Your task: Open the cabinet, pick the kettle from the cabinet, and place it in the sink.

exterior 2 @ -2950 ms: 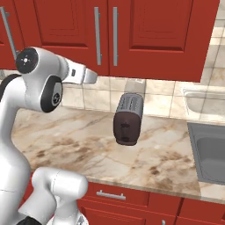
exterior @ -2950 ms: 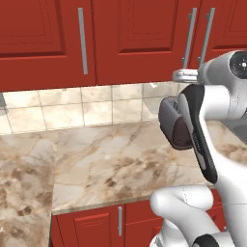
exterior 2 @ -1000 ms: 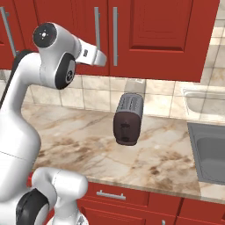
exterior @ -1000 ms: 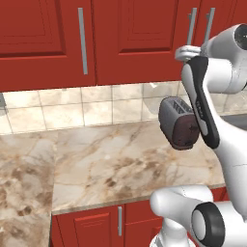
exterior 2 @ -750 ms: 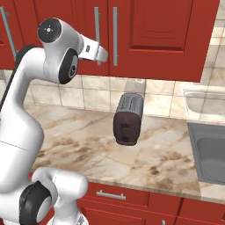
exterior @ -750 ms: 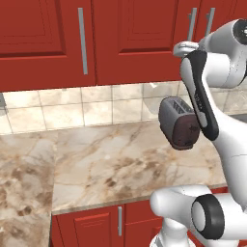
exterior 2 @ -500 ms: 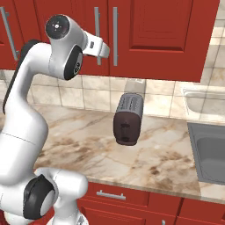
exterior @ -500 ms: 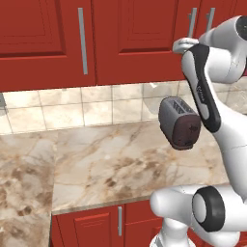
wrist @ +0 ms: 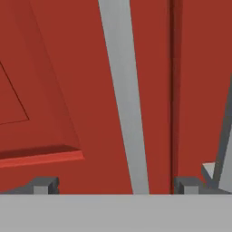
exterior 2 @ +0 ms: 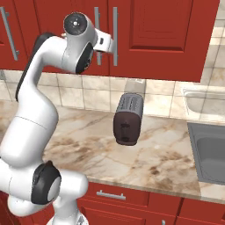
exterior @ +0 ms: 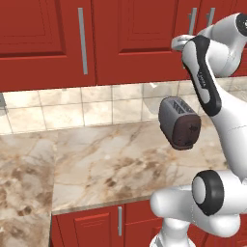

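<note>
The cabinet (exterior 2: 154,35) hangs above the counter with both red doors closed. My gripper (wrist: 117,185) is up against its left door, open, with the long grey bar handle (wrist: 124,99) running between the two fingertips, not clamped. From the right base view the gripper (exterior 2: 109,43) sits level with the pair of handles. Beyond the door seam the right door's handle (wrist: 224,136) shows at the edge. The kettle is hidden behind the closed doors. The sink (exterior 2: 210,151) lies in the counter at the far right.
A grey and brown toaster (exterior 2: 127,118) stands on the marble counter (exterior: 111,164) below the cabinet, against the tiled wall. More red cupboards (exterior: 43,34) hang to the left. Red drawers run under the counter's front edge.
The arm has lifted and reached further in toward the cabinet handles, bringing the hand close to the left door. The jaws stay wide and the doors have not moved.
</note>
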